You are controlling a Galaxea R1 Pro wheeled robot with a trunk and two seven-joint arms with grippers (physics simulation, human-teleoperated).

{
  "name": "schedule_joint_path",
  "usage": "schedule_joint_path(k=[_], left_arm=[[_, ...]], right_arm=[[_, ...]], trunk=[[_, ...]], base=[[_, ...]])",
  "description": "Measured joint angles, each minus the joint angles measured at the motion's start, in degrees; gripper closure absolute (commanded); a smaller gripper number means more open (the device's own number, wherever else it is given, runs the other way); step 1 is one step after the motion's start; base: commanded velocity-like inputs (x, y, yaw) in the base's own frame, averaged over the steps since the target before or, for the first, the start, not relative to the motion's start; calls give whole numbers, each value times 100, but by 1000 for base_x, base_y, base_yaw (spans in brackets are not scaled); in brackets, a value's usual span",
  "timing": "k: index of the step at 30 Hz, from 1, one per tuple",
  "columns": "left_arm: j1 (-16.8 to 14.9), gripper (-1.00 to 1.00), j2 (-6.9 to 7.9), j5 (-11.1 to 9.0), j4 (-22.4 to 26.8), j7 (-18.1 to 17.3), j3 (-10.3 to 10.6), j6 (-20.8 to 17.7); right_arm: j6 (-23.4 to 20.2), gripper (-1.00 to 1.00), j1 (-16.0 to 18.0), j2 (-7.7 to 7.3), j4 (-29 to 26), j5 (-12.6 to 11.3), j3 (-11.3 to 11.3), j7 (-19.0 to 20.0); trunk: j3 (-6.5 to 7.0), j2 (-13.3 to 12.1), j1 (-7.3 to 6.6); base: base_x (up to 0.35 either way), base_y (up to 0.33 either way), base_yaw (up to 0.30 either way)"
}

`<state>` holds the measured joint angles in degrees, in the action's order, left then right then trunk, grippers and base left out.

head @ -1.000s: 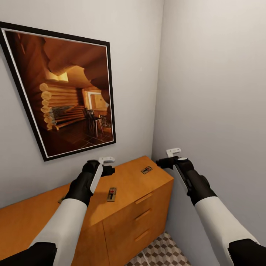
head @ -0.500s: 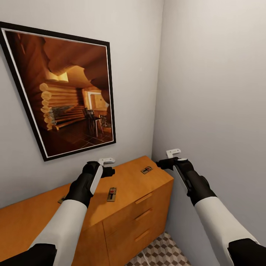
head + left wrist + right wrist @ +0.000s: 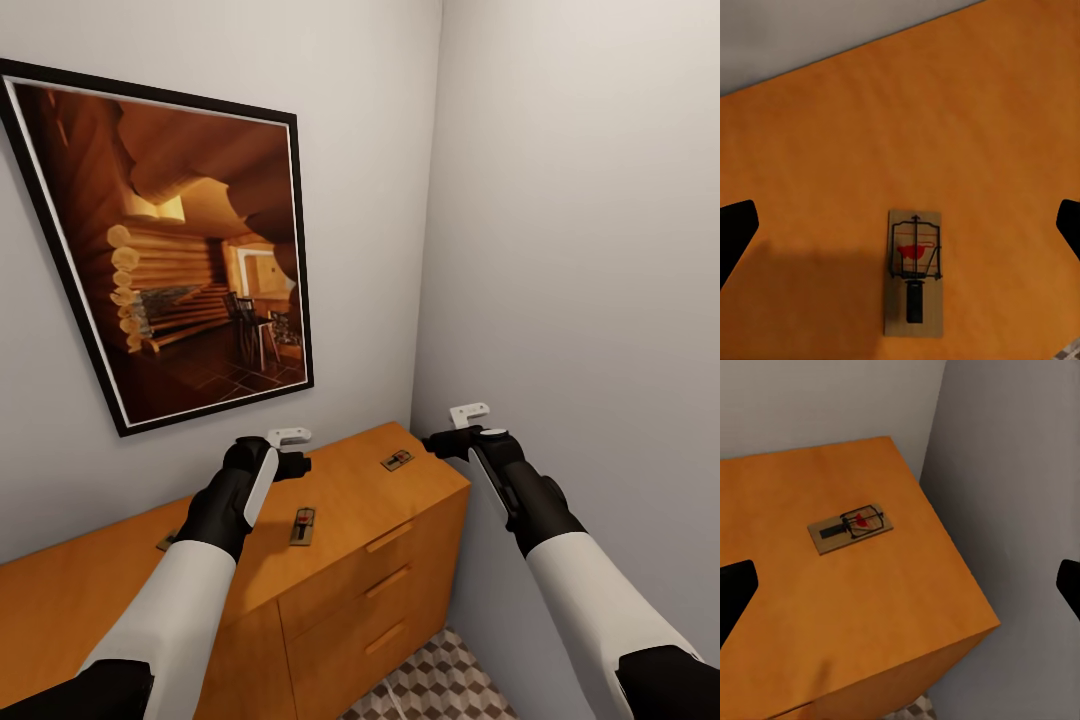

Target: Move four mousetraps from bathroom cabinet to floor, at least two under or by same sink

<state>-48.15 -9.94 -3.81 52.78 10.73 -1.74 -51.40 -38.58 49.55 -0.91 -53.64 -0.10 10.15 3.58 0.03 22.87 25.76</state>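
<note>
The orange-brown cabinet [image 3: 340,590] stands against the wall in the corner. Two mousetraps lie on its flat top: one [image 3: 302,524] near the middle front, one [image 3: 397,460] near the right end. A third small flat piece [image 3: 165,542] peeks out beside my left forearm. My left gripper [image 3: 291,450] hovers open above the top, and in the left wrist view a mousetrap [image 3: 915,271] lies below, between its wide-spread fingers [image 3: 735,234]. My right gripper [image 3: 454,427] hangs open past the cabinet's right end; in its wrist view a mousetrap [image 3: 850,528] lies on the top.
A large framed picture [image 3: 170,250] of a log interior hangs on the wall above the cabinet. Grey walls meet in a corner close to the right arm. A patch of cube-patterned bathroom floor [image 3: 440,685] shows beside the cabinet's three drawer fronts [image 3: 385,585].
</note>
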Motion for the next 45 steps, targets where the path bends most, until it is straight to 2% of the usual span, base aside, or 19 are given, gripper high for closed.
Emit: schedule_joint_path(k=[30, 45], left_arm=[[10, -100, 0, 0, 0, -8, 3, -1], [17, -100, 0, 0, -1, -8, 3, 1]], right_arm=[[8, -100, 0, 0, 130, 0, -1, 9], [9, -100, 0, 0, 132, 0, -1, 9]], trunk=[[0, 0, 0], [0, 0, 0]], base=[[0, -1, 0], [0, -83, 0]])
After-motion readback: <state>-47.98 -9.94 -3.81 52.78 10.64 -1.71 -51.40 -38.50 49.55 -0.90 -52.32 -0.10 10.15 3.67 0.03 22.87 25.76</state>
